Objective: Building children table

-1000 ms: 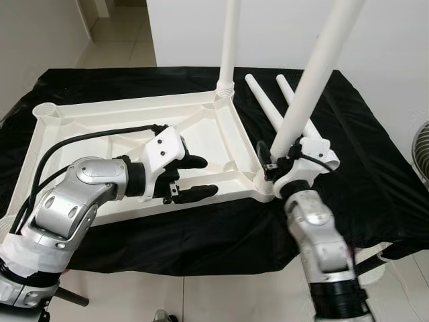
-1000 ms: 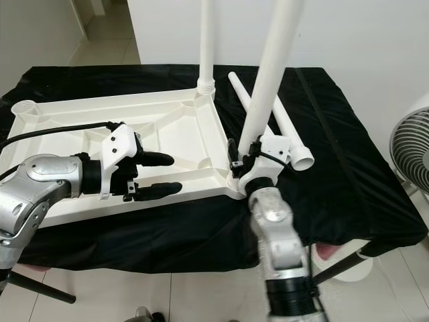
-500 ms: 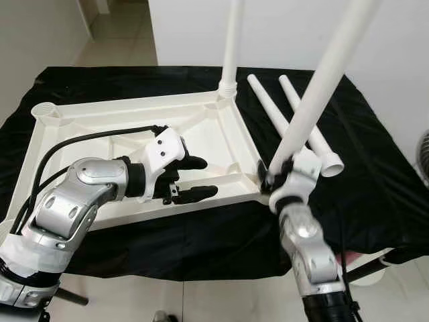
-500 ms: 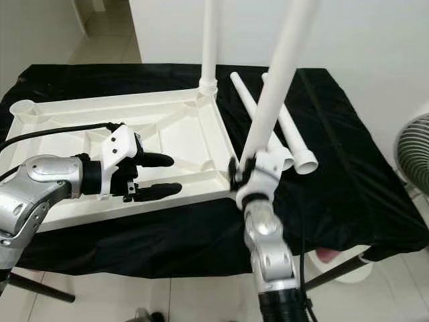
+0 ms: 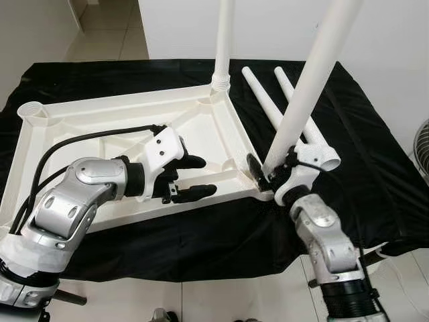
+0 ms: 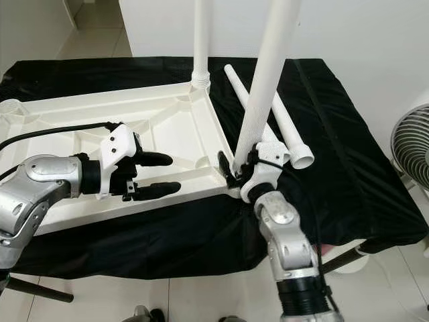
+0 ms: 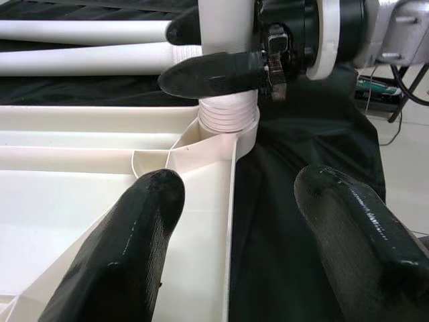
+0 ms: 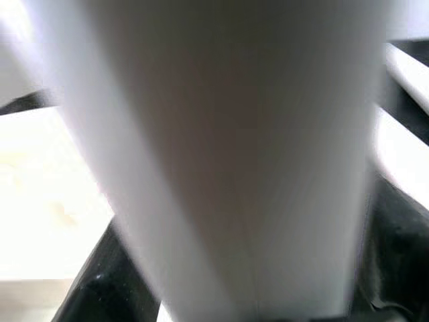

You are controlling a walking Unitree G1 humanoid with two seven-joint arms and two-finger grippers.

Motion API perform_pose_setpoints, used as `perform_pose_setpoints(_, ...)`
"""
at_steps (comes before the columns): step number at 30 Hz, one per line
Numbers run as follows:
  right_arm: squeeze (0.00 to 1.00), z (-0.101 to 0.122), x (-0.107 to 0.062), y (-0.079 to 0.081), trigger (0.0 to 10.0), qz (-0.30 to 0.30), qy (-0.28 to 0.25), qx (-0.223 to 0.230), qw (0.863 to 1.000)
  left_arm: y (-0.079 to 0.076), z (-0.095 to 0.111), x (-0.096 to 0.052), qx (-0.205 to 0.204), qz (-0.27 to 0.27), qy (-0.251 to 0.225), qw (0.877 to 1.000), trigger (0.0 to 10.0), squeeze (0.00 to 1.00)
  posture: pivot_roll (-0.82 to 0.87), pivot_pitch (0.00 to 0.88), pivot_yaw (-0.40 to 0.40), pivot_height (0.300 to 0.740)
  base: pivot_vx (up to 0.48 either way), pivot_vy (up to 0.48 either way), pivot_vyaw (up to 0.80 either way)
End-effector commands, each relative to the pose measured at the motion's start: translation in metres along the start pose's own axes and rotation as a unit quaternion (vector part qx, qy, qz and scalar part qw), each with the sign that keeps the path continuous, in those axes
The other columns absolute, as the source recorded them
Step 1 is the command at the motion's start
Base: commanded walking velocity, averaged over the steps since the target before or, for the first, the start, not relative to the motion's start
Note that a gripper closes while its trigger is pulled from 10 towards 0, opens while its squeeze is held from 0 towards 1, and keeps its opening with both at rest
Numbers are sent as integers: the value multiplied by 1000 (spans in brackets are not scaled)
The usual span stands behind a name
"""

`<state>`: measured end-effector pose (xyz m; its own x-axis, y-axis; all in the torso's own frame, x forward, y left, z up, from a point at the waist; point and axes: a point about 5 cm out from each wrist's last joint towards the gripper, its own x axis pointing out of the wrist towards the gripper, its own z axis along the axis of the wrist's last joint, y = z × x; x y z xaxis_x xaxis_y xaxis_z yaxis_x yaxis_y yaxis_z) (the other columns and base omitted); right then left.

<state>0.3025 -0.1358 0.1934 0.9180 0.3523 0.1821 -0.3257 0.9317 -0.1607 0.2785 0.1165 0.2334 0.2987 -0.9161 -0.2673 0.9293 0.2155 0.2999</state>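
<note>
1. Seating the leg (image 5: 315, 74): my right gripper (image 5: 273, 172), clamped on it, has swung it back over the upturned white table's (image 5: 100, 127) near corner socket.
2. My left gripper (image 5: 194, 178) stays open, hovering above the tabletop.

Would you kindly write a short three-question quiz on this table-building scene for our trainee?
1. True or false: the right gripper grips a leg at the near right corner of the tabletop.
2. How many loose legs lie on the black cloth?
3. The left gripper is: A) shut on a leg; B) open above the tabletop; C) resting on the cloth.

Key
1. True.
2. Two.
3. B.
</note>
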Motion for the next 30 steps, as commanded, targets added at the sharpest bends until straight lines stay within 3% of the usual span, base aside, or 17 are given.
perform_pose_setpoints(1,0,3,0,0,10000,22,-7,-5,1000,-1,-1,-2,-1,3,2,1000,10000,0,-14,133,29,740,0,0,0)
perform_pose_setpoints(4,0,3,0,-1,10000,64,5,-10,998,0,-1,-2,0,3,2,1000,10000,0,-13,132,31,740,0,0,0)
perform_pose_setpoints(7,0,3,0,-1,10000,64,5,-10,998,0,-1,-2,0,3,2,1000,10000,0,-13,132,31,740,0,0,0)
perform_pose_setpoints(8,0,0,-3,-5,10000,146,32,-19,989,0,0,-2,0,3,3,1000,10000,0,-13,136,38,740,0,0,0)
perform_pose_setpoints(9,0,0,-3,-5,10000,146,32,-19,989,0,0,-2,0,3,3,1000,10000,0,-13,136,38,740,0,0,0)
perform_pose_setpoints(11,0,-2,-4,-11,10000,205,51,-16,977,1,0,-2,1,2,2,1000,10000,0,-12,137,40,740,0,0,0)
perform_pose_setpoints(21,0,0,8,-27,9882,227,64,-34,971,1,1,-3,0,3,2,1000,10000,0,-7,141,39,740,0,0,0)
perform_pose_setpoints(22,0,-3,9,-26,0,230,68,-19,971,1,1,-3,0,4,2,1000,10000,0,-3,142,37,740,0,0,0)
perform_pose_setpoints(30,0,-11,3,-17,0,255,82,5,964,1,1,-4,-1,4,4,1000,10000,0,-3,145,41,740,0,0,0)
